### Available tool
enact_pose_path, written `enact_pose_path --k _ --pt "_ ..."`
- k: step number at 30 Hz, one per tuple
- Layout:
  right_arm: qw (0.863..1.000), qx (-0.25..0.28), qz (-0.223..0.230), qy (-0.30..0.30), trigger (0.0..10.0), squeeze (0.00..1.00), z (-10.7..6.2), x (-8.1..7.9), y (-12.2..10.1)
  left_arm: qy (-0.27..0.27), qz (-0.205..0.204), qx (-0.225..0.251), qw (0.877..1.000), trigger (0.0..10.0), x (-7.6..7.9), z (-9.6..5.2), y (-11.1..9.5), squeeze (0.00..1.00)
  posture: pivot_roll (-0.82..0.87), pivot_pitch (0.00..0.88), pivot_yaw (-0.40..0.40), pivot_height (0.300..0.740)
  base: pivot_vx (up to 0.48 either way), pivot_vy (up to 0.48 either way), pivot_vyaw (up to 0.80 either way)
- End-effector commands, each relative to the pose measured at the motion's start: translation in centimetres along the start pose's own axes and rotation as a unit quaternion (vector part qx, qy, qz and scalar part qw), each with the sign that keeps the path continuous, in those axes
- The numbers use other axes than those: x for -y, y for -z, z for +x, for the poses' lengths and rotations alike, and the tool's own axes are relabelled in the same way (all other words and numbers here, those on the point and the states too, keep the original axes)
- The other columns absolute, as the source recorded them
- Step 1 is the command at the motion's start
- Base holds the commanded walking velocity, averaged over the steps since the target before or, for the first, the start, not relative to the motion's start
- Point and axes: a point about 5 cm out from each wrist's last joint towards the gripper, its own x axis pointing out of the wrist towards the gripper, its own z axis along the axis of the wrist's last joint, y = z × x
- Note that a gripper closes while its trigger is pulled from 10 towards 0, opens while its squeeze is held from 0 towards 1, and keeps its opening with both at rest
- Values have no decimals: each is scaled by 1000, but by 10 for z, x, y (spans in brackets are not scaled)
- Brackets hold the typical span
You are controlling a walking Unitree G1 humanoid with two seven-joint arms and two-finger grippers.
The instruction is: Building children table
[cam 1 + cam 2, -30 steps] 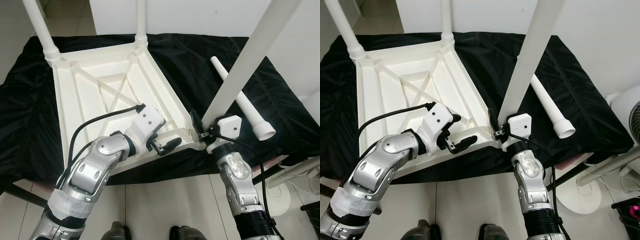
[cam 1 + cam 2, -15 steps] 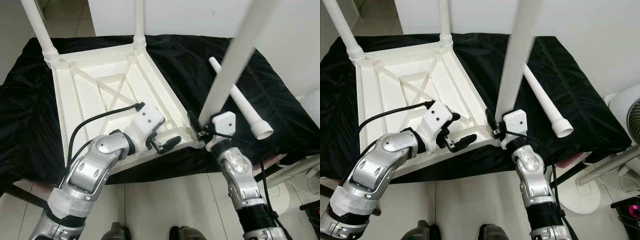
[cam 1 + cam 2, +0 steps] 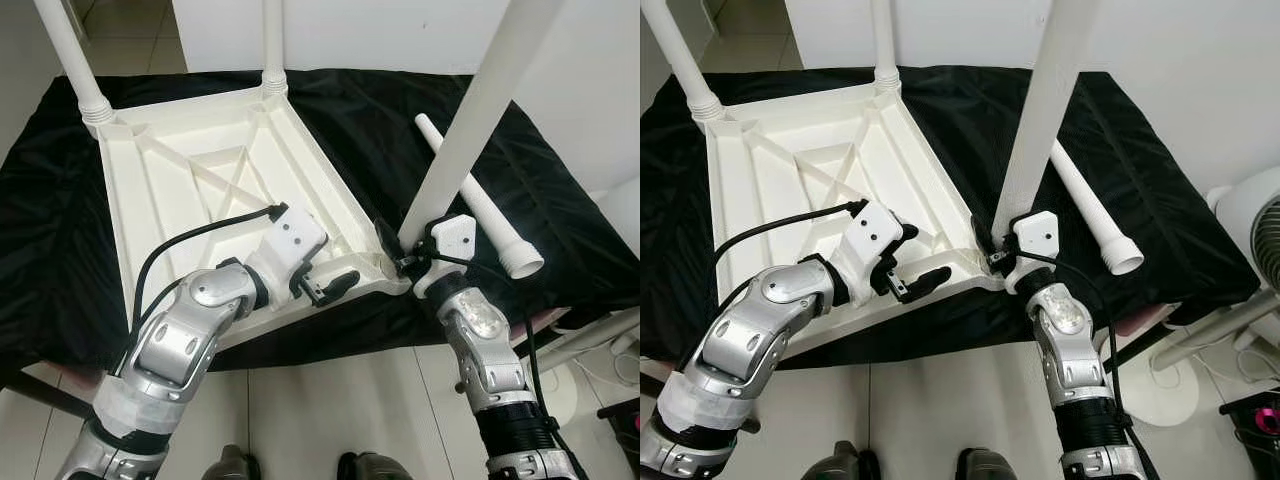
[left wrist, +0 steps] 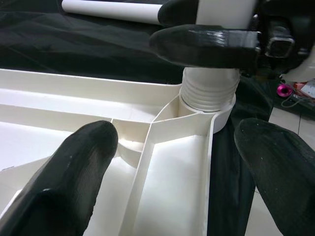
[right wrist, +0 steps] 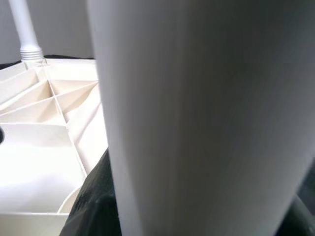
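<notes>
The white tabletop point(image 3: 210, 190) lies underside up on a bench draped in black cloth point(image 3: 560, 200), ribs exposed, so the corner sockets face upward for fitting legs. Two legs stand already seated in the far corners, at 11 and 12 o'clock in the head view. A third leg point(image 3: 470, 130) rises from the near-right corner socket point(image 4: 206, 101) at about 5 o'clock of the tabletop, leaning slightly toward 1 o'clock; its threaded end sits in the socket collar.

The right tool point(image 3: 405, 250) pinches this leg just above the socket, evidently to steady or turn it home. The left tool point(image 3: 335, 285) hovers over the tabletop's near rim beside that corner, fingers spread with one finger point(image 4: 74, 172) inside the rim and the other outside.

A fourth leg point(image 3: 480, 205) lies loose on the cloth at 3 o'clock, awaiting fitting.
</notes>
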Motion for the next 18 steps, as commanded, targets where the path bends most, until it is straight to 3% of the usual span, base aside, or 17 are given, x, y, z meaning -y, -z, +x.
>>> enact_pose_path --k 1,8,16,18 --pt "993 -112 38 9 10000 0 -16 -1 42 -18 7 7 1000 10000 -2 -1 -7 0 -58 106 12 740 0 0 0" --pt "991 -117 54 18 10000 0 -15 1 41 -17 7 7 1000 10000 -2 -1 -7 0 -60 110 12 740 0 0 0" --pt "992 -120 37 10 10000 0 -12 1 39 -19 6 7 1000 10000 -2 -1 -7 0 -58 112 6 740 0 0 0" --pt "993 -104 32 35 10000 0 -11 1 36 -22 5 8 1000 10000 -1 -1 -7 0 -56 112 2 740 0 0 0"
